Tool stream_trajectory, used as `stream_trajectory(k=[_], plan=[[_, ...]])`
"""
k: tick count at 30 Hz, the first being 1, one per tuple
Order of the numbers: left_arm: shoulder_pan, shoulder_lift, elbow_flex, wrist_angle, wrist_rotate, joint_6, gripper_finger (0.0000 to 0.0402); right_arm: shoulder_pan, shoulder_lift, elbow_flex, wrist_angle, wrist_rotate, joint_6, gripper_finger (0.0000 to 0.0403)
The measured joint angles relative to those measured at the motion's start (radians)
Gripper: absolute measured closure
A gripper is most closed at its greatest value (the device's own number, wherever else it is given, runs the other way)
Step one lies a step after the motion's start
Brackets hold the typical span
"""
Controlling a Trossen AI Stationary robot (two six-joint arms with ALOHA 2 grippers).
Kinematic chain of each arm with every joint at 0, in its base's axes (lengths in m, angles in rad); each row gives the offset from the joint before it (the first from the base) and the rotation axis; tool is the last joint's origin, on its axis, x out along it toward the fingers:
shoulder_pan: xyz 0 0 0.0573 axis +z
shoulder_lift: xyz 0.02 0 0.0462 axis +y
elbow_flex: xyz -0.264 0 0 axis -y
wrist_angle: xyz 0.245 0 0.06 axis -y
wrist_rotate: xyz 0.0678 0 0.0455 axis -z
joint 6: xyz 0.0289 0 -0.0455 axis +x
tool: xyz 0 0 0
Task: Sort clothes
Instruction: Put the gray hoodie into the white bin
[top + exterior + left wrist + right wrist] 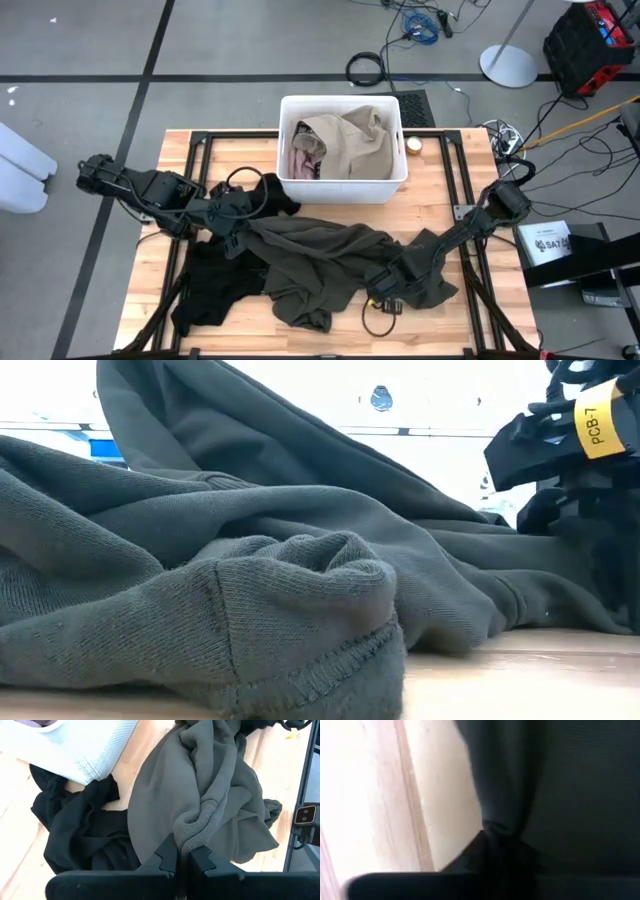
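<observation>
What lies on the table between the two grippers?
The high view shows the olive-green garment spread between the left gripper and the right gripper; the left gripper's jaws pinch it at one end, and the right gripper's jaws are closing on it at the other.

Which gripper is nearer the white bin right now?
Left. The left gripper grips the olive garment just below the white bin's front-left corner. The right gripper is farther down the table, closing on the same garment's lower edge.
</observation>
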Motion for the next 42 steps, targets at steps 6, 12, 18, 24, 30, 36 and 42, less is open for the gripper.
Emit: stream_trajectory(k=[6, 12, 18, 24, 30, 36, 42], plan=[[0.0, 0.0, 0.0, 0.004, -0.001, 0.008, 0.0386, 0.038, -0.113, -0.051, 0.056, 0.011, 0.09, 0.0398], [0.0, 0.0, 0.0, 0.012, 0.021, 0.008, 0.0386, 0.142, -0.279, 0.082, 0.016, 0.087, 0.064, 0.0401], [0.0, 0.0, 0.0, 0.019, 0.055, 0.007, 0.0386, 0.322, -0.415, 0.3, -0.379, 0.397, 0.234, 0.0402], [0.0, 0.0, 0.0, 0.019, 0.109, 0.007, 0.0386, 0.548, -0.436, 0.471, -0.805, 0.611, 0.581, 0.0403], [0.0, 0.0, 0.0, 0.019, 0.138, 0.006, 0.0386, 0.716, -0.436, 0.538, -0.955, 0.921, 0.761, 0.0403], [0.0, 0.0, 0.0, -0.059, 0.169, -0.015, 0.0386, 0.756, -0.436, 0.558, -0.955, 0.979, 0.763, 0.0403], [-0.003, 0.01, 0.0, -0.22, 0.207, -0.103, 0.0386, 0.755, -0.435, 0.557, -0.955, 0.957, 0.757, 0.0403]])
